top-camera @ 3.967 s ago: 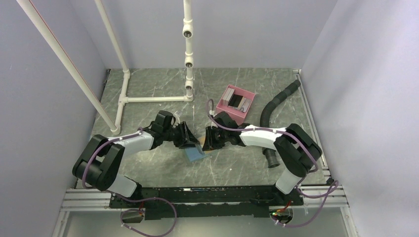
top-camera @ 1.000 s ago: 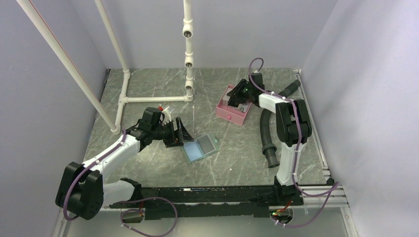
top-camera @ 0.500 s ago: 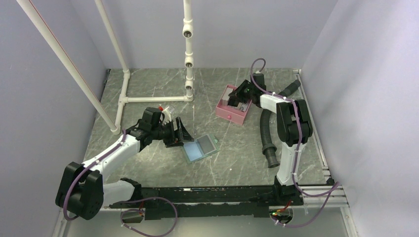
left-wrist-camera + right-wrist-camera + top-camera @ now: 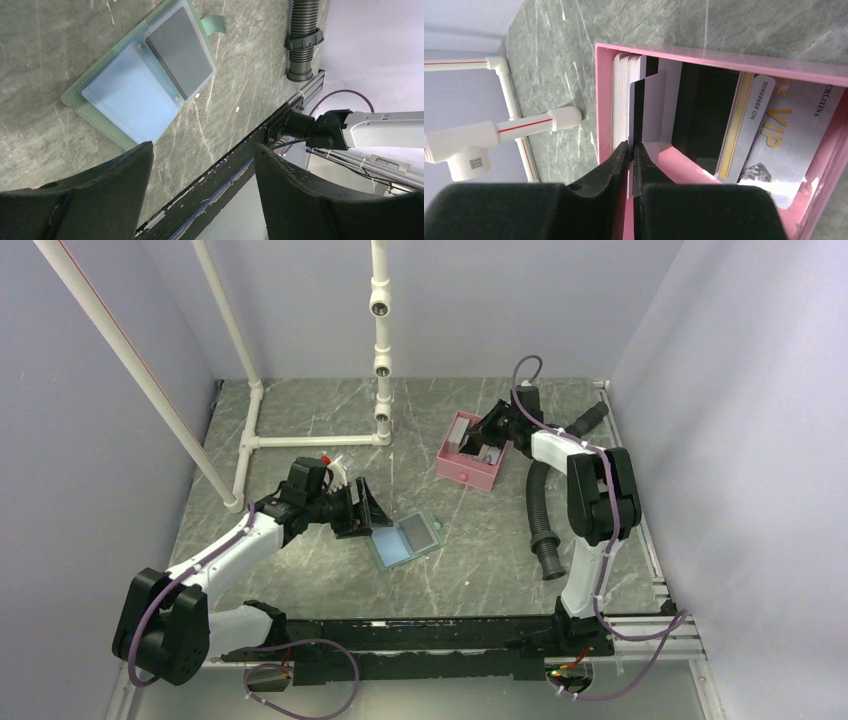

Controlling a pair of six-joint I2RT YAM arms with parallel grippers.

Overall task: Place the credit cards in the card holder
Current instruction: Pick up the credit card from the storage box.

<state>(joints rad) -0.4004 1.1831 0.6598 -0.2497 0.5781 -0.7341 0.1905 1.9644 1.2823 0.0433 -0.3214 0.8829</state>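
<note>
- Swung away from the middle of the tabletop (image 4: 300, 410) since four seconds ago, the right tool (image 4: 487, 443) is now found over the pink tray (image 4: 463, 472) at the far right; back then it was met with the left tool (image 4: 368, 512) above the card holder (image 4: 405, 540)
- Over the last second its fingers (image 4: 609, 175) have been drawn together from a partly spread stance; they are now clamped on the edge of a grey card (image 4: 654, 110) that stands upright in the tray, as seen from the right wrist
- Just left of that card a tight stack of credit cards (image 4: 624, 95) is set against the tray's wall; to its right a black card (image 4: 704, 120) and a tilted silver card lettered VIP (image 4: 784, 135) are seen
- Since four seconds ago the left tool has been drawn back a little to the left; it has not been shifted in the last second; its fingers (image 4: 100, 190) are held wide apart with nothing gripped
- Uncovered since then, the card holder lies open and flat near the middle of the tabletop, just right of the left tool and well apart from the tray; its place is unchanged over the last second
- From the left wrist its light blue inside is seen facing up; a dark grey card (image 4: 177, 47) is lodged in one half; the snap tab (image 4: 212, 25) sticks out beside that half
- A black hose (image 4: 540, 510) lies on the tabletop beside the right arm
</note>
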